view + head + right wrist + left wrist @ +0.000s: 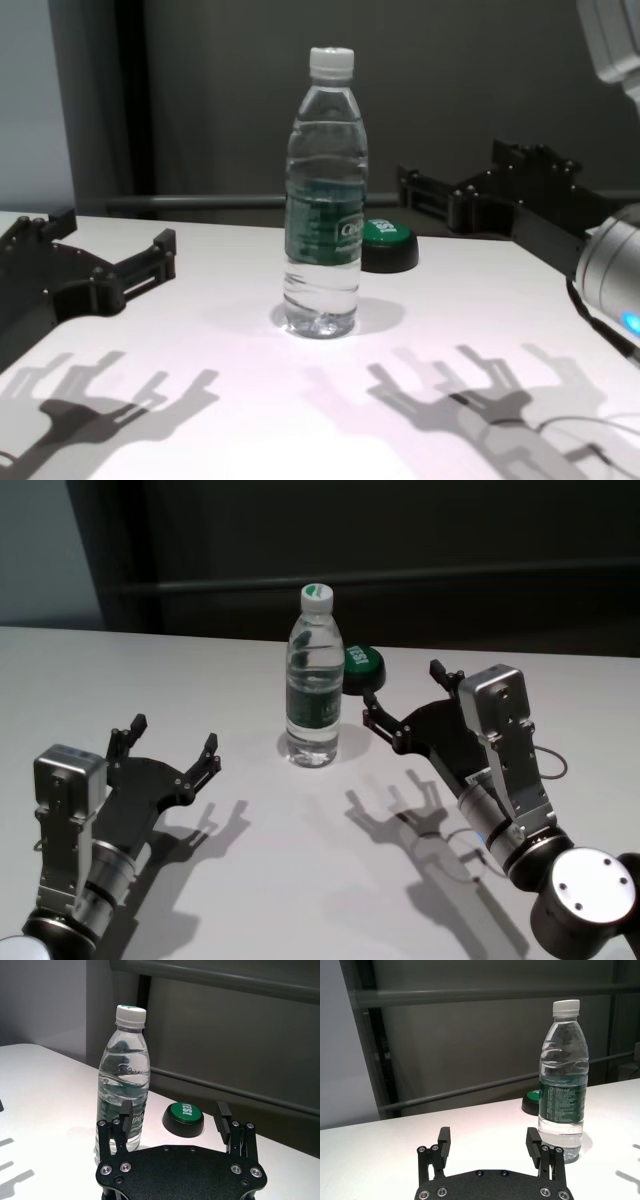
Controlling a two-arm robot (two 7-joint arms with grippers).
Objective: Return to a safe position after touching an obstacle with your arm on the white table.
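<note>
Both sets of jaws spread, gripping nothing: left gripper (170,748) and right gripper (405,700) flank the upright water bottle (314,676) mid white table (150,670), seemingly without contact. Retreat straight back, slowly, avoiding the green button (362,667).

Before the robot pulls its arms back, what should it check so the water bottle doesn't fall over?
1. Tall clear plastic water bottle with white cap stands upright on the white table: ok.
2. Right gripper open, holding nothing: ok.
3. Right gripper apart from the bottle: ok in the head view, with a gap beside the bottle.
4. Left gripper open, empty and well away from the bottle: ok.
5. Round black button with green top sits behind the bottle, near the right gripper's fingertips; touching or not: cannot tell.
6. Room behind both arms for pulling back: cannot tell, out of view.
</note>
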